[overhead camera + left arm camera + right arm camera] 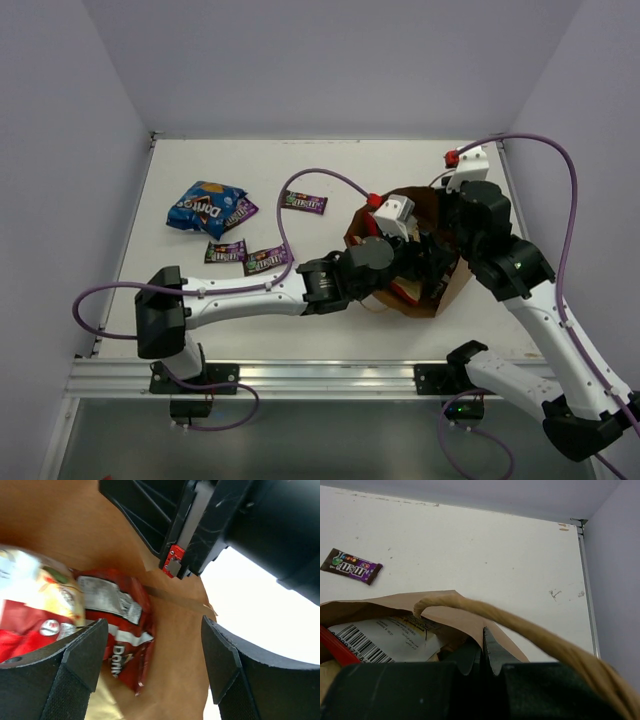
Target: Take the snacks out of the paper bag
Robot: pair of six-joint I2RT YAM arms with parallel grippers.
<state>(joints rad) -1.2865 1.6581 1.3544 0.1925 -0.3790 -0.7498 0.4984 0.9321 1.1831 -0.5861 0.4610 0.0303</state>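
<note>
Inside the paper bag (446, 288) at the right of the table (330, 165), the left gripper (154, 630) stands spread wide around a red Doritos packet (120, 630), not closed on it, with a white-and-red packet (35, 595) alongside. The right gripper (482, 650) is clenched on the bag's rim by its twisted handle (520, 622). A blue Doritos bag (205, 208) and purple candy bars (303, 203) lie out on the table.

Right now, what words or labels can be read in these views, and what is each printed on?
"Doritos": blue chip bag lying on the table.
"m&m's": purple candy bar on the table.
"Dori", rest hidden: red chip bag inside the paper bag.
Barcode and small print on the white packet: too small to read.
Other candy bars in the top view: too small to read.
</note>
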